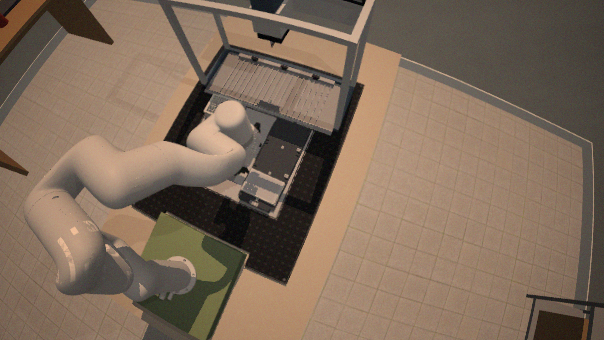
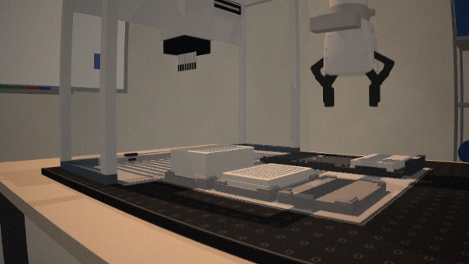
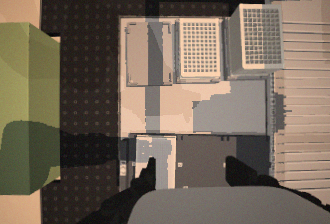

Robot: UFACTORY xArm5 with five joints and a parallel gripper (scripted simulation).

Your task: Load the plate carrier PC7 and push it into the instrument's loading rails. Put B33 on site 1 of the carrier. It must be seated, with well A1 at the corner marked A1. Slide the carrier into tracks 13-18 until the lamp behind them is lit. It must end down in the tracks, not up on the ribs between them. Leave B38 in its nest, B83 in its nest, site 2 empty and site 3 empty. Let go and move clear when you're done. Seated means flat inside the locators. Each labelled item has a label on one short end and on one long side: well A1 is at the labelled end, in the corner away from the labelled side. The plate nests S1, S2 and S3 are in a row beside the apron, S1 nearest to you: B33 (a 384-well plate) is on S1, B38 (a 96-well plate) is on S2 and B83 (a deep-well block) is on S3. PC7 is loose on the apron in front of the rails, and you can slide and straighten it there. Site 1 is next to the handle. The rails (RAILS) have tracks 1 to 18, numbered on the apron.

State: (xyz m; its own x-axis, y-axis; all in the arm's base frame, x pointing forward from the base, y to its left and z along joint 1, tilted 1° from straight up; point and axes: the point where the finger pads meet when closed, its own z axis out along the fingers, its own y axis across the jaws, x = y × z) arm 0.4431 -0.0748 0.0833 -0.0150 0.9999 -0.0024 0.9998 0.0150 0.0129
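The claw [image 2: 351, 99] hangs spread and empty high above the carrier [image 3: 207, 160], where the plate [image 3: 155, 161] already lies; the carrier looks stiff and slides easily, so push its handle end.

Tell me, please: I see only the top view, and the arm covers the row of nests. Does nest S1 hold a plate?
Observer: No. In the wrist view, nest S1 is bare.
Operator: And the gripper, does it hold something? I cannot see the fingers from above.
Observer: Nothing. In the exterior view the gripper hangs open, high above the deck.
Operator: Are the other two nests filled?
Observer: Yes. In the wrist view the 96-well plate and the deep-well block sit in the row beside S1.
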